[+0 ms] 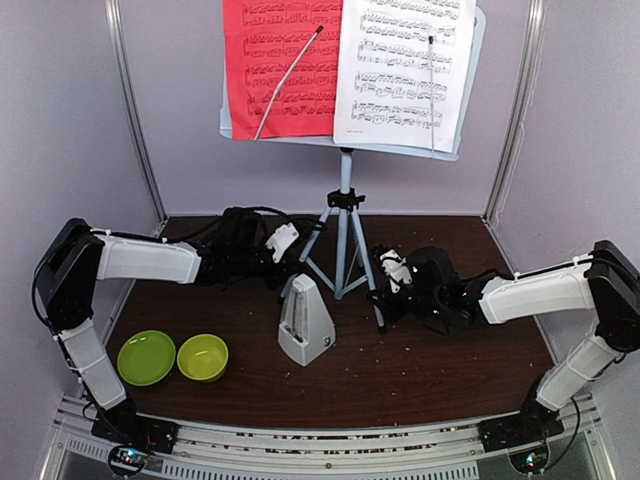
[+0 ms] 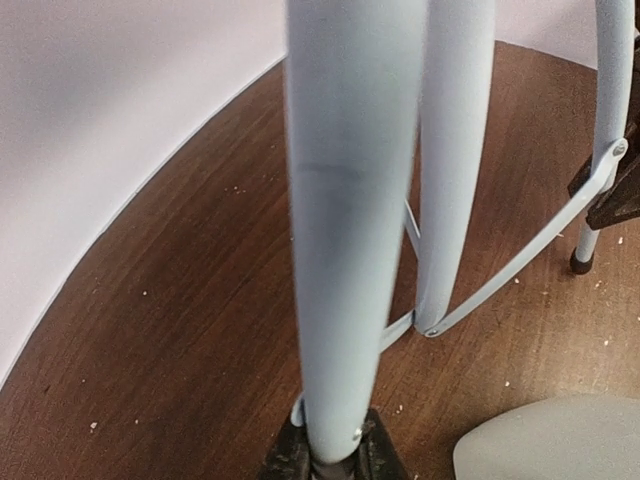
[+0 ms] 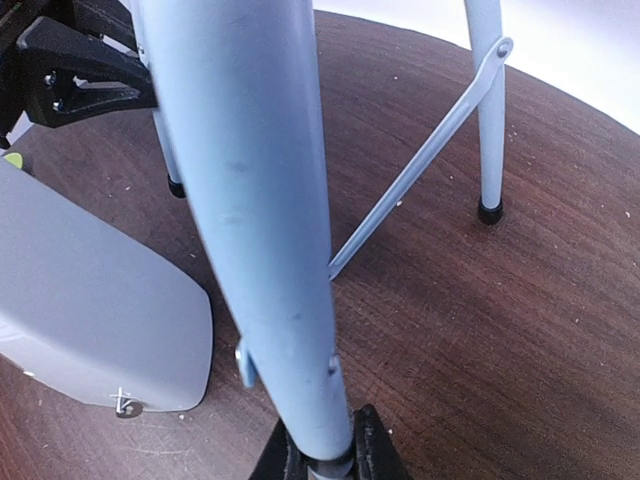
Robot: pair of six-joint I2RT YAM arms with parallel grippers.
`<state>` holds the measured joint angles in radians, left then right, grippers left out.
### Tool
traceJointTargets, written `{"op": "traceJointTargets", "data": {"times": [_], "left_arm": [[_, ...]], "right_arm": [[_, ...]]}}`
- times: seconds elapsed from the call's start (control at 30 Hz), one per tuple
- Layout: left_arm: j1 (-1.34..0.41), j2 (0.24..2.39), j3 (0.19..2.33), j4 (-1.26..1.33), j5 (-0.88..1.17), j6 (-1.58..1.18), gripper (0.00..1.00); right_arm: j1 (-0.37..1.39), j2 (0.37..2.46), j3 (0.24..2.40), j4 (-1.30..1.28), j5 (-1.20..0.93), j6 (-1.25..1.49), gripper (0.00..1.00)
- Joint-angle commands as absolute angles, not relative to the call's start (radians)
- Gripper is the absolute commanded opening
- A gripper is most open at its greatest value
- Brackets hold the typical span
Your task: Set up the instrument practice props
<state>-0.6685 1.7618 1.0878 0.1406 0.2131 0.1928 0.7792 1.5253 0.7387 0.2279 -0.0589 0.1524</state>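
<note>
While music stand (image 1: 346, 175) upright, left jaws, right jaws each clamp separate leg.

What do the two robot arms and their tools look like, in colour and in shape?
The left arm and the right arm both have white box-like links between bulky black joints. Loose black cables loop near the wrists. The left tool and the right tool end in black fingers.
</note>
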Motion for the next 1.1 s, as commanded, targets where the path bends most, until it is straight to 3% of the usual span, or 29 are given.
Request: {"op": "traceJointTargets", "data": {"times": [0.0,0.43,1.07], "left_arm": [[-0.571,1.822,1.148,0.115,0.008,0.184,0.0],[-0.572,2.024,1.46,0.037,-0.073,0.204,0.0],[-0.534,1.791,1.085,0.128,-0.05,0.237,0.0]], "right_arm": [[0.715,1.62,0.784,0.066,0.14,0.281,0.0],[0.625,1.817,1.125,-0.045,0.162,0.194,0.0],[0.609,1.575,0.785,-0.047,0.131,0.273,0.0]]}}
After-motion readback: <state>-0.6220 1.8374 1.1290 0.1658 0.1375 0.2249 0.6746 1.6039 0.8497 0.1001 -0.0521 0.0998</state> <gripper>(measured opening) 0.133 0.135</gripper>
